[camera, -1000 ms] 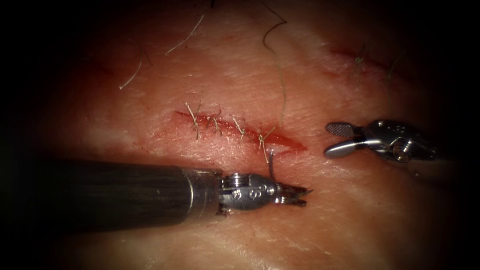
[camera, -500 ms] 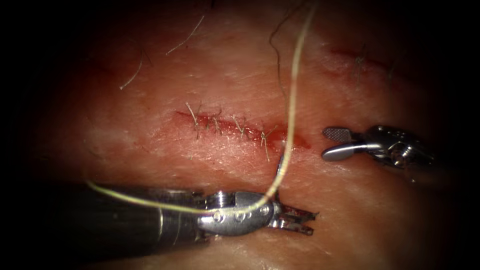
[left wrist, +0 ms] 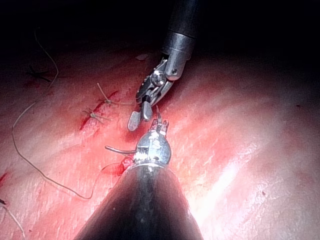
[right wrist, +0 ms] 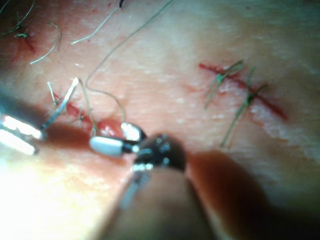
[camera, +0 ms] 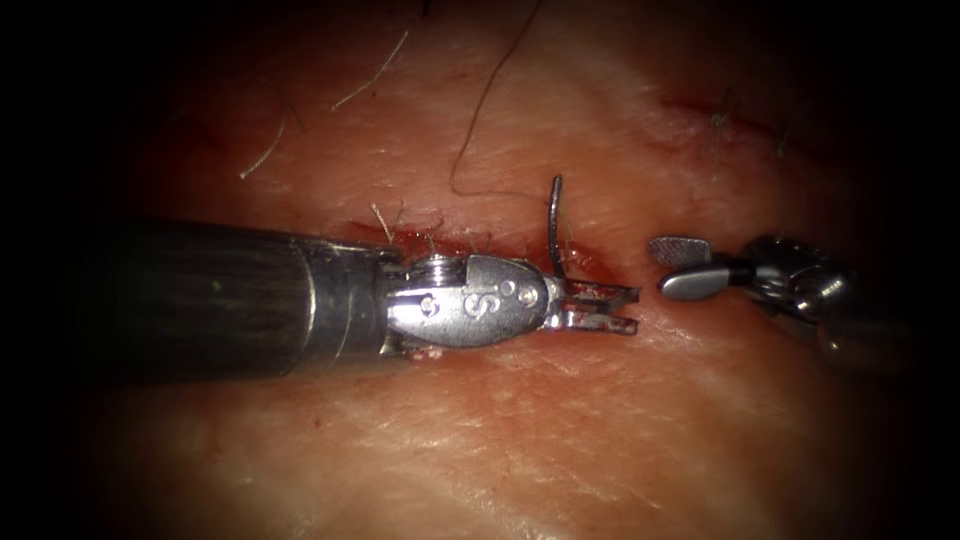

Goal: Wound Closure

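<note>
Tissue (camera: 560,420): left tool (camera: 600,307) apparently gripping needle (camera: 553,225).

Needle (camera: 553,225) left of right tool (camera: 688,266).

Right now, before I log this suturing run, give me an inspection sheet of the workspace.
Surface: tissue; stitched cut partly behind the left tool.
Job's things: needle stands upright at the cut's right end, curve clear of the tissue; thread trails from it.
Clutter: cut ends of thread on the tissue.
Grippers: left gripper seems to hold the needle near one end, at the jaws' base; right gripper open, holding nothing.
Cables: nothing seen.
Surroundings: nothing seen.
</note>
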### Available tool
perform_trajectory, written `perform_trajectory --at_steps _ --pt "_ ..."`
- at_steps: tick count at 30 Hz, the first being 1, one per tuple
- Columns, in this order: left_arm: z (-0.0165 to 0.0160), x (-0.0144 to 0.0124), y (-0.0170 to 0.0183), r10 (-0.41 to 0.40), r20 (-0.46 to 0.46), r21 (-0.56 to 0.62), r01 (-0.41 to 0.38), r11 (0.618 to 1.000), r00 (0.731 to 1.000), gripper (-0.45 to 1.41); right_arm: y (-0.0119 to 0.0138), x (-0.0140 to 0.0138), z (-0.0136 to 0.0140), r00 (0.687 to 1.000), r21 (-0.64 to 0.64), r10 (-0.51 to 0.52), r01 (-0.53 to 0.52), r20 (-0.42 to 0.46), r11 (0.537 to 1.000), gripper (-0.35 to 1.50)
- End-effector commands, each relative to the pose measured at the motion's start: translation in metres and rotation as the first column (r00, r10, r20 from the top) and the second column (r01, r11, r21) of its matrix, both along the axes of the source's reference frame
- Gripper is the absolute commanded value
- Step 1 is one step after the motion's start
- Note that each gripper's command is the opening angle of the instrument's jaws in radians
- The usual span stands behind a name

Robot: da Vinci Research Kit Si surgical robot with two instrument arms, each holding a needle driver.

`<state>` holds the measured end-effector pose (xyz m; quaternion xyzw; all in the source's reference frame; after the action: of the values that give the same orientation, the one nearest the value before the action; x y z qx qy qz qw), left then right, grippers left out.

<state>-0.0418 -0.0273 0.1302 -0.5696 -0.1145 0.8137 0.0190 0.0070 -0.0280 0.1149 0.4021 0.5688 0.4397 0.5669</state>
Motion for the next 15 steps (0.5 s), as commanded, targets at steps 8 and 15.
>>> perform_trajectory --at_steps 8,15 --pt "0.0006 -0.0002 -0.0031 0.026 0.010 -0.012 -0.026 1.000 1.000 -0.45 -0.0011 0.0035 0.0002 0.995 0.090 -0.048 0.056 -0.088 0.994 1.03" --pt "0.0011 -0.0006 -0.0045 0.048 0.022 -0.041 -0.047 0.998 0.999 -0.45 -0.0030 0.0065 -0.0005 0.984 0.146 -0.096 0.118 -0.149 0.982 0.98"
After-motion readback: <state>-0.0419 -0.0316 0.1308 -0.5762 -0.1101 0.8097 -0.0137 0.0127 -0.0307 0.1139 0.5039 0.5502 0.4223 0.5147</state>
